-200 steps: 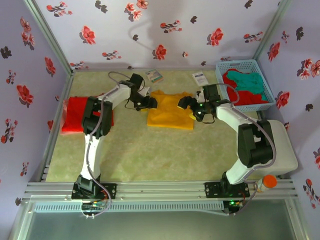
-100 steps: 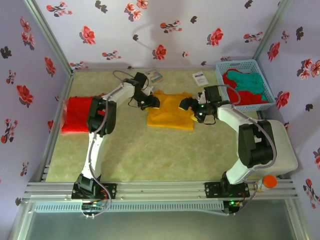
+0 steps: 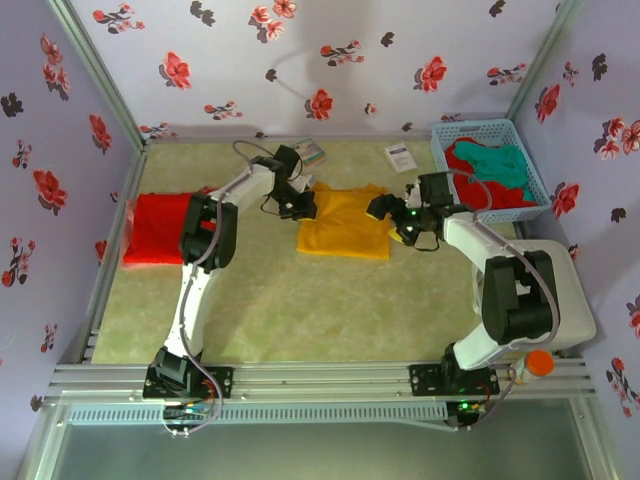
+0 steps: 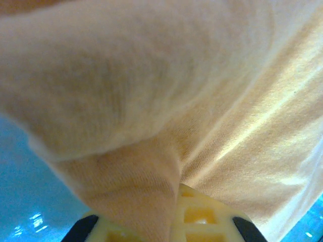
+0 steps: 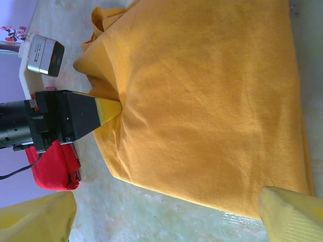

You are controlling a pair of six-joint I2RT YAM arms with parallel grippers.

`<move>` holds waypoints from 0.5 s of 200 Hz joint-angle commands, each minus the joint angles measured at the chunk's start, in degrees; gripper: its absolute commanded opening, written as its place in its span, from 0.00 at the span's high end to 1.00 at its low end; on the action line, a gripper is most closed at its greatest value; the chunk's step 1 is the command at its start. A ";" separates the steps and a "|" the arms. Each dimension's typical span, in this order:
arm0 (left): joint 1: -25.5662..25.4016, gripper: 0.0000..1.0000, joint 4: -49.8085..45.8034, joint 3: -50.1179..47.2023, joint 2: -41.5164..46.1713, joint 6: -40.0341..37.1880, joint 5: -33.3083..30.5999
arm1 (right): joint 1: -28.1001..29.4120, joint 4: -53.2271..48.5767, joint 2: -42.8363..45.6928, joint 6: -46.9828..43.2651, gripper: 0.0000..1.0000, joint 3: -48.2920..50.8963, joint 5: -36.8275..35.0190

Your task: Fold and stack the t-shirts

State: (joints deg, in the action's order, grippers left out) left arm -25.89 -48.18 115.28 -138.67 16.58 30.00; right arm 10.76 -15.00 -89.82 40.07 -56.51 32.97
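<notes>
**Left edge pinched, right edge next**

From above, our left hand pinches the mustard t-shirt on the worktop, while our right hand hovers spread at the opposite edge. Left wrist: cloth bunched against the pads. Right wrist: we should grip the matching edge, then lift evenly

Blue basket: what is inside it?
The blue basket holds a teal t-shirt lying over red t-shirt cloth. The basket floor and any shirts underneath are covered.
</notes>
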 commanded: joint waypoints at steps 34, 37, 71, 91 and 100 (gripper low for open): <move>1.49 1.00 -12.53 -0.15 10.59 -7.53 -12.60 | -0.66 -2.34 2.92 -1.58 0.07 2.09 -0.93; 1.61 1.00 -13.00 -0.37 11.33 -7.87 -13.49 | -0.66 -2.39 3.04 -1.66 0.07 2.10 -0.94; 3.11 1.00 -19.66 -1.11 18.58 -10.48 -20.34 | -0.66 -2.85 3.10 -1.59 0.07 1.68 -0.90; 3.61 1.00 -23.97 -1.25 22.16 -12.32 -23.50 | -0.66 -3.08 3.30 -1.48 0.07 1.55 -0.72; 3.76 1.00 -25.64 -1.42 23.62 -13.00 -25.03 | -0.66 -3.14 3.34 -1.48 0.07 1.66 -0.65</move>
State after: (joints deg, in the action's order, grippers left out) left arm -22.79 -65.08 114.43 -119.59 7.66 11.42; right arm 10.37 -16.64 -87.96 39.38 -55.05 32.80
